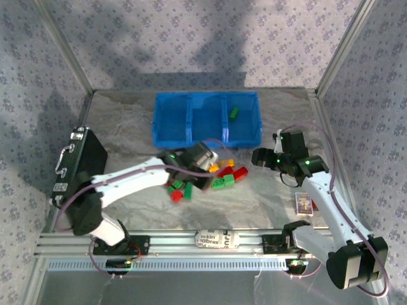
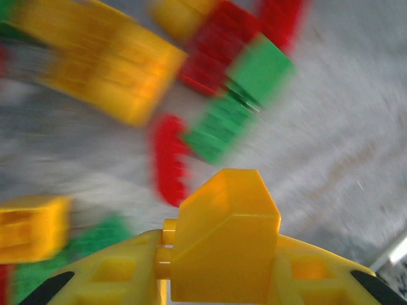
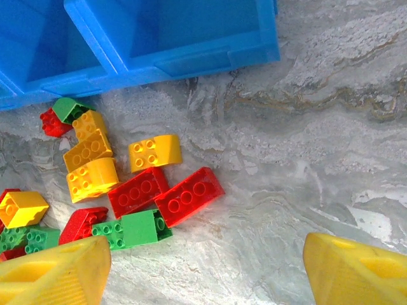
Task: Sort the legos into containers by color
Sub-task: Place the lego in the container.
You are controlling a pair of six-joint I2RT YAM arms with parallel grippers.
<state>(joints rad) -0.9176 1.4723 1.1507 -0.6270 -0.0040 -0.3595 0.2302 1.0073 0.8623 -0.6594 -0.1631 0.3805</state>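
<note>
In the left wrist view my left gripper (image 2: 222,270) is shut on a yellow lego (image 2: 226,232), pinched between both yellow fingers. Below it, blurred red (image 2: 168,159), green (image 2: 241,101) and yellow (image 2: 102,57) legos lie on the table. From above, the left gripper (image 1: 202,166) sits at the pile of legos (image 1: 226,176) in front of the blue containers (image 1: 191,143). One green lego (image 1: 234,113) lies in the right compartment. My right gripper (image 1: 261,157) hovers open to the right of the pile. Its wide-apart fingers (image 3: 57,273) frame bare table, with a red lego (image 3: 189,195) just beyond.
A black hard case (image 1: 79,162) stands at the left edge. A small printed box (image 1: 304,202) lies at the right by the right arm. Patterned walls enclose the table on three sides. The bin's front wall (image 3: 191,63) runs close behind the pile.
</note>
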